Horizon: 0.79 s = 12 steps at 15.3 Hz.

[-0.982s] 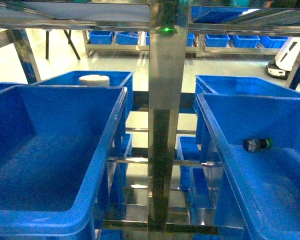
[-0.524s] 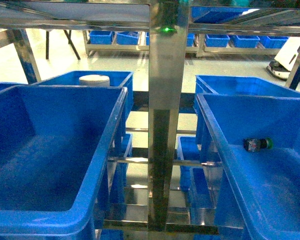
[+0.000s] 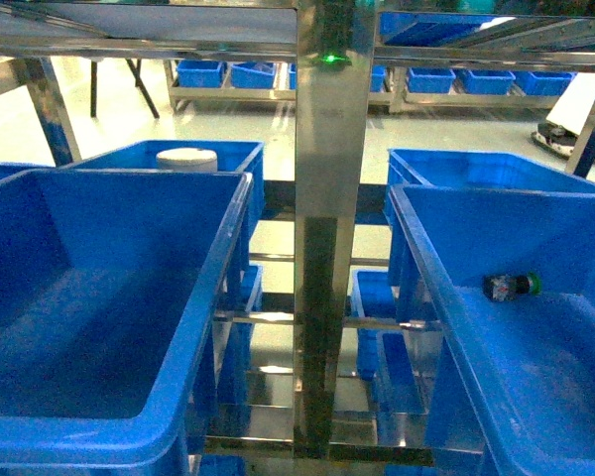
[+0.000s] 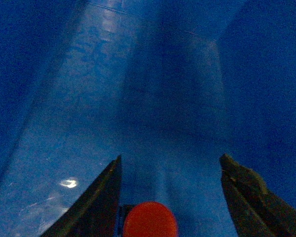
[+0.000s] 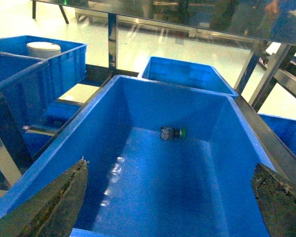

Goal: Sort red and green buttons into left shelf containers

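Note:
In the left wrist view my left gripper (image 4: 170,157) is open inside a smooth blue bin (image 4: 163,89); I cannot tell which bin. The red button (image 4: 149,220) shows its cap low between the fingers, close to the left finger (image 4: 101,197), apart from the right one. The green button (image 3: 511,287) lies on its side at the far end of the right blue bin (image 3: 426,268). My right gripper (image 5: 171,163) hangs open over that bin's near end, well short of the green button (image 5: 172,133). The left shelf container (image 3: 218,288) shows no button. Neither gripper shows in the head view.
A steel shelf post (image 3: 329,198) with a green light (image 3: 330,59) stands between the two front bins. A round white tub (image 3: 186,159) sits in the blue bin behind the left one. Another blue bin (image 5: 187,74) sits behind the right one. Lower bins show below.
The bins and the green button have not moved. Only a white machine far back at the right edge has shifted slightly to the right.

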{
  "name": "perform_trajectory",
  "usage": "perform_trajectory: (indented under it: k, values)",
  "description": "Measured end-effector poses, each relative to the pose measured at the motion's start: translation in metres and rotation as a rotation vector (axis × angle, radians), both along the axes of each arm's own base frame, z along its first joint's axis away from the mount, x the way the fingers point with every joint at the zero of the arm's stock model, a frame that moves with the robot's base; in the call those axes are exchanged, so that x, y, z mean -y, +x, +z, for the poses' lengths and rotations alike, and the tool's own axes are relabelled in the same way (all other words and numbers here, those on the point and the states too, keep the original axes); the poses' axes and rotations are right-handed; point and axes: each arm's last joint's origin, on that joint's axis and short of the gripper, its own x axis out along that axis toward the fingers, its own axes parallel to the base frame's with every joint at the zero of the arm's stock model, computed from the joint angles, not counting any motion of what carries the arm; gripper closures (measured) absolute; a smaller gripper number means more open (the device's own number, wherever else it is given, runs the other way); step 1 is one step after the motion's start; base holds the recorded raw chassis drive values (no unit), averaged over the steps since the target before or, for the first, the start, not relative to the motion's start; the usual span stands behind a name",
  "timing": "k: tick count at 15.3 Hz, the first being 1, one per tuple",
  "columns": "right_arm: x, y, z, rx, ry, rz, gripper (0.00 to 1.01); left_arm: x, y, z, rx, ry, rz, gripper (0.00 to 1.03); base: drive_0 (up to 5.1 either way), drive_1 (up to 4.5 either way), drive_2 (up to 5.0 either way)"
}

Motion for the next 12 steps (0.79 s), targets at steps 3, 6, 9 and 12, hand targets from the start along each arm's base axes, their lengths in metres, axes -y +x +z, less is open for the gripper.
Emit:
perform_trajectory:
  k: [3, 6, 9, 12]
  values:
    - [0.000, 0.000, 0.000, 0.000, 0.000, 0.000, 0.03, 0.000, -0.001, 0.004, 0.025, -0.011, -0.006, 0.10, 0.0, 0.00, 0.0]
    - [0.000, 0.000, 0.000, 0.000, 0.000, 0.000, 0.03, 0.003, 0.000, 0.010, 0.034, -0.014, -0.015, 0.05, 0.0, 0.00, 0.0]
    - [0.000, 0.000, 0.000, 0.000, 0.000, 0.000, 0.03, 0.013, 0.003, 0.037, 0.137, 0.002, -0.047, 0.05, 0.0, 0.00, 0.0]
    - [0.000, 0.000, 0.000, 0.000, 0.000, 0.000, 0.03, 0.022, -0.004, 0.048, 0.174, 0.033, -0.069, 0.05, 0.0, 0.00, 0.0]
